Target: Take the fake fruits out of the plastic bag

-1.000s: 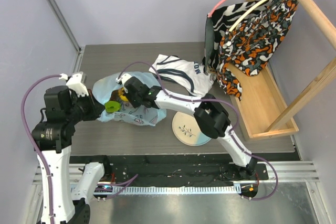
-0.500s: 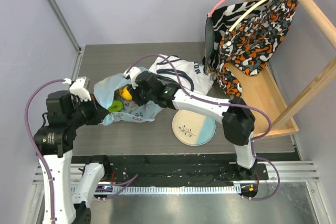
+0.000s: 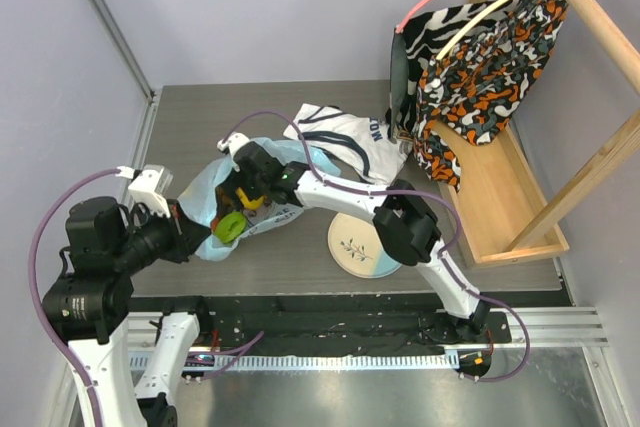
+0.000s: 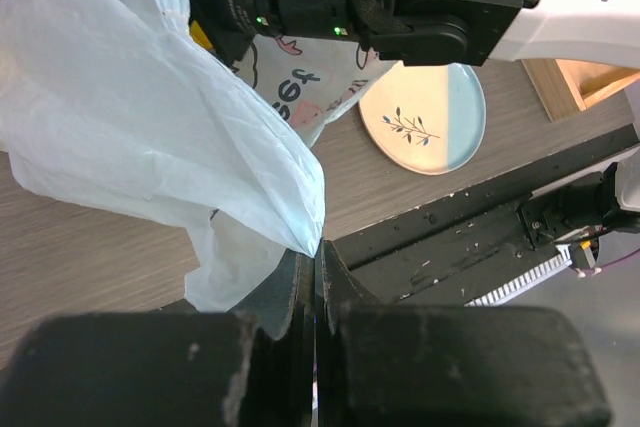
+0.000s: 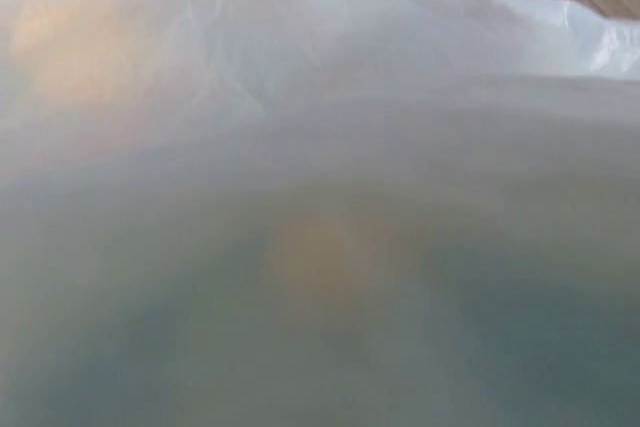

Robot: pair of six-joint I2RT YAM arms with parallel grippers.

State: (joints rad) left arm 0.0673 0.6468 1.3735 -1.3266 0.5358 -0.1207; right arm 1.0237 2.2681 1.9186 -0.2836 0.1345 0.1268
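At the left-centre of the counter (image 3: 290, 267), the plastic bag (image 3: 205, 187) lies slumped w/ its mouth turned toward the near-left. The fake fruits aren't out yet: a green piece (image 3: 230, 227) sits right at the lip & a yellow fruit (image 3: 245, 199) is just behind it, under the right arm's wrist. The left gripper (image 4: 315, 252) has its fingers pressed together on a corner of the bag film, pinching it. Judging by the taut fold running up from the pinch, it holds that edge raised so the mouth stays open & the bag can't slide while the other arm works. The right gripper (image 3: 243, 187) is pushed into the mouth among the fruits, prob. reaching for one. Its own wrist view is only blurred pale film w/ an orange-ish smudge, so can't tell whether it's spread or closed. A plate (image 3: 355, 247) lies just right of the bag & a white shirt (image 3: 345, 137) lies behind it. Vs 0.5 s ago: the left gripper has drawn back toward the near side, dragging the bag's edge w/ it. The green piece has come nearer & shows more fully at the lip. The right arm's elbow has swung left, now over the plate's right edge; plate & shirt unchanged
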